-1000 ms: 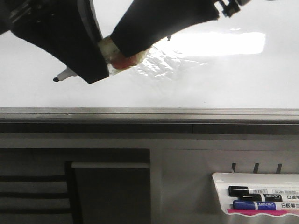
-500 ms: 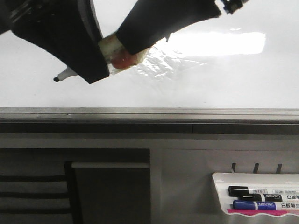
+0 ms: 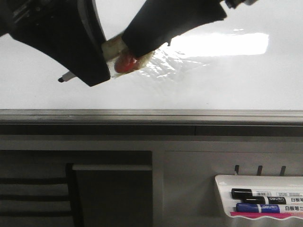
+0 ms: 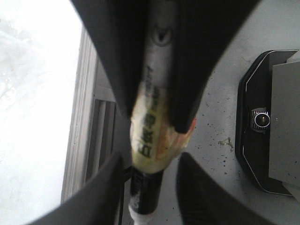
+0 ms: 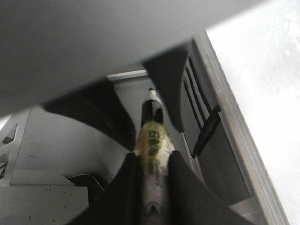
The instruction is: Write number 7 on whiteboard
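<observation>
The whiteboard (image 3: 213,90) fills the upper front view, glossy with a bright glare and a wrinkled shiny patch; no number 7 shows on it. A marker (image 3: 66,76) wrapped in yellowish tape (image 3: 120,56) lies across the board, its black tip pointing left. My right gripper (image 3: 137,47) (image 5: 152,161) is shut on the marker's taped barrel (image 5: 151,145). My left gripper (image 3: 94,71) (image 4: 152,197) is open. Its fingers stand either side of the marker's black front end (image 4: 145,187), with a gap on one side. Part of the board is hidden behind both arms.
A grey metal rail (image 3: 151,115) runs along the board's lower edge. Below it are grey panels and a dark slatted opening (image 3: 33,194). A small white tray (image 3: 225,189) at the lower right holds two black markers (image 3: 258,194) and a blue marker (image 3: 262,208).
The marker tip has shifted slightly to the right. The right arm has moved a little right and up. Both grips look the same.
</observation>
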